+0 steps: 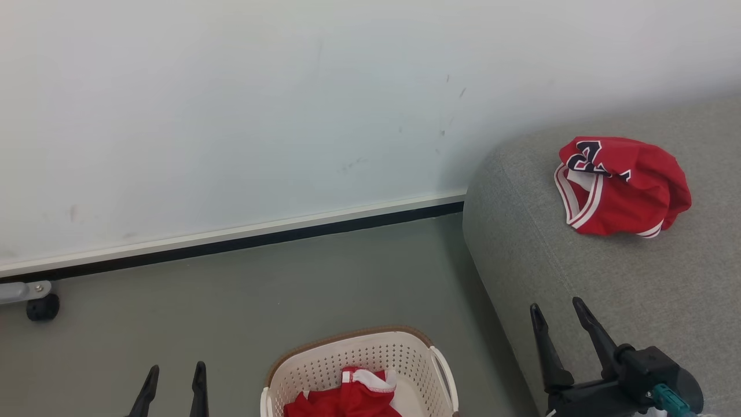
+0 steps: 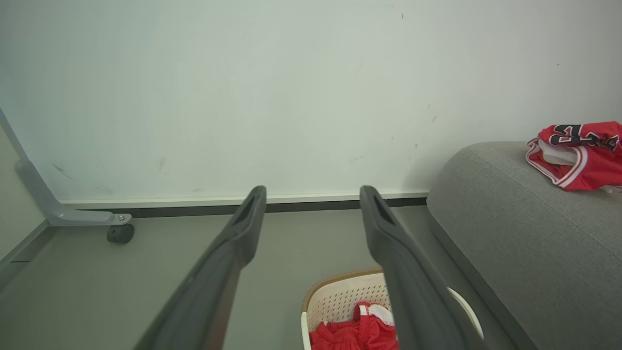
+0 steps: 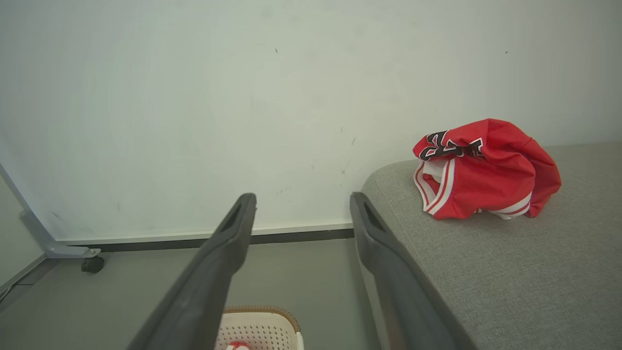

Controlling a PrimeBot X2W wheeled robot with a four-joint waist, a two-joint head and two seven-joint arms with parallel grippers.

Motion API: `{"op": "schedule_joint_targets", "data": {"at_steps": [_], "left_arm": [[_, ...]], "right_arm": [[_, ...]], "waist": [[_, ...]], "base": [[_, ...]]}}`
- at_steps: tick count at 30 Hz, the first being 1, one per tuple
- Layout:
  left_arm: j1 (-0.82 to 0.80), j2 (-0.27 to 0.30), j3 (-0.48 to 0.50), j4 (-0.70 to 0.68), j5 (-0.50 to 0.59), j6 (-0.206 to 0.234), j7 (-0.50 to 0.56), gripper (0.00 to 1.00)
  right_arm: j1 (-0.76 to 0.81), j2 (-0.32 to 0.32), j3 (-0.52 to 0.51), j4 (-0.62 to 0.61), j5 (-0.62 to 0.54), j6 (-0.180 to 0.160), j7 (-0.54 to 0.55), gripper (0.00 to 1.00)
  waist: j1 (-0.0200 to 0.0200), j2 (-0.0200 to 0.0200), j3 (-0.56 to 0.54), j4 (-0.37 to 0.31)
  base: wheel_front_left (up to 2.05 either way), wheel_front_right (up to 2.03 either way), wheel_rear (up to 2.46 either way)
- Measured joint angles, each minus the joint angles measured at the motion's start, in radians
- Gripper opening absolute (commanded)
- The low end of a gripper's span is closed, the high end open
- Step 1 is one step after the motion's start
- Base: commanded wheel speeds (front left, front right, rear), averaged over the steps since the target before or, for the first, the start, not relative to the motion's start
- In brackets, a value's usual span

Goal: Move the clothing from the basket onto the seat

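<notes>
White wall at the back, and grey floor runs open from it to the basket. One seat, with its rounded corner just right of the one basket. Two red garments: jersey on the seat, away from its edge, and shorts in the basket. Left gripper and right gripper are both spread and empty, the right one over the seat's edge.

I log a grey floor carrying the basket and, just beside it, the seat. One crumpled red jersey lies on the seat. At far left a black caster rests on the floor; it is cropped, possibly a stand's foot.
</notes>
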Motion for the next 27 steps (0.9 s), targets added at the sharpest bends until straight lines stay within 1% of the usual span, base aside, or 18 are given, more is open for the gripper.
{"op": "schedule_joint_targets", "data": {"at_steps": [20,27], "left_arm": [[0.010,-0.002,0.012,-0.014,0.025,0.000,0.000,1.00],[0.019,-0.002,0.016,-0.028,0.028,0.000,0.000,1.00]], "right_arm": [[0.039,0.015,-0.048,-0.037,-0.033,-0.001,0.000,1.00],[0.040,0.016,-0.061,-0.053,-0.041,-0.001,0.000,1.00]], "waist": [[0.0000,0.0000,0.011,0.006],[0.0000,0.0000,0.035,0.005]], "base": [[0.00,0.00,0.00],[0.00,0.00,0.00]]}}
